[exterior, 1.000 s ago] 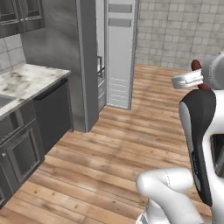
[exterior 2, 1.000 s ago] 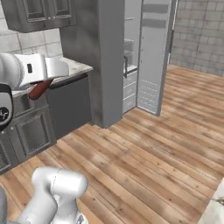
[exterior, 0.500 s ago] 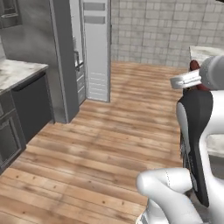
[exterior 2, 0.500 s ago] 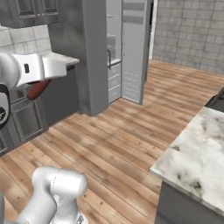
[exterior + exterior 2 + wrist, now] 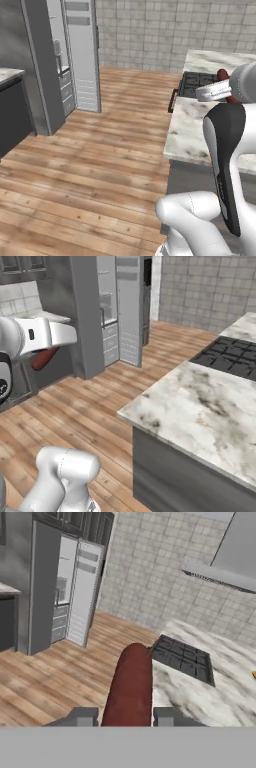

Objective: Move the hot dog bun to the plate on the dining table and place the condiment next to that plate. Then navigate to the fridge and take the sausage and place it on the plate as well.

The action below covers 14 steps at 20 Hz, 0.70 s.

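My gripper [image 5: 124, 717] is shut on the sausage [image 5: 130, 684], a reddish-brown roll that sticks up between the two finger tips. From the base the sausage [image 5: 44, 358] hangs under the white hand at the left, and its end [image 5: 223, 75] peeks out behind the hand at the right. The dining table [image 5: 200, 406] with its marble top lies ahead to the right, also seen as the dining table [image 5: 190, 125] and dining table [image 5: 200, 697]. The fridge [image 5: 82, 55] stands open at the far left. A yellow sliver [image 5: 254, 674] sits at the table's right edge, too small to identify. Bun and condiment are out of view.
A black cooktop [image 5: 232, 356] is set into the marble top, with a range hood [image 5: 220, 572] above it. Wood floor [image 5: 100, 160] stretches between fridge and table. A dark counter unit [image 5: 10, 112] stands at the left wall. A tiled wall closes the back.
The whole picture has shifted: the base has swung away from the fridge, and the marble table has come into view on the right. The sausage stays in the gripper.
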### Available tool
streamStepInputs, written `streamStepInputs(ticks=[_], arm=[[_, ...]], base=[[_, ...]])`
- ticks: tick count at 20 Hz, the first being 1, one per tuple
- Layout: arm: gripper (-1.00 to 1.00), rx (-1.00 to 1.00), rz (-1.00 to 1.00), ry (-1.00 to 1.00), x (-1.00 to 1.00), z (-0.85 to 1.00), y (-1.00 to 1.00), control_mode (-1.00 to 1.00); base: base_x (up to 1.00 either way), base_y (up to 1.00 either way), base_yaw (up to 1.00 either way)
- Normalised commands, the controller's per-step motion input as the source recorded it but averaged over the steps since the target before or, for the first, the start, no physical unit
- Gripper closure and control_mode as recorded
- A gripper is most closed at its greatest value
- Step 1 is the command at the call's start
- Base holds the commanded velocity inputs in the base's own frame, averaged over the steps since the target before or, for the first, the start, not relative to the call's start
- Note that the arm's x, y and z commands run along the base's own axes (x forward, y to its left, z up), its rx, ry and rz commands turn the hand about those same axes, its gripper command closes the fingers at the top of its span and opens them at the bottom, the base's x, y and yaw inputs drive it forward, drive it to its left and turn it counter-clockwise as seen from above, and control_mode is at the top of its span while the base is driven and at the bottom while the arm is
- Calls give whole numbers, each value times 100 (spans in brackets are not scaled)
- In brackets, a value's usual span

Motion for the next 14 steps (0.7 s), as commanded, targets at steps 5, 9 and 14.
streamStepInputs(ticks=[5,9,14], arm=[[100,0,0,0,0,0,0,100],[100,0,0,0,0,0,0,100],[100,0,0,0,0,0,0,100]], base=[[-50,-100,0],[-50,-100,0],[-49,-100,0]])
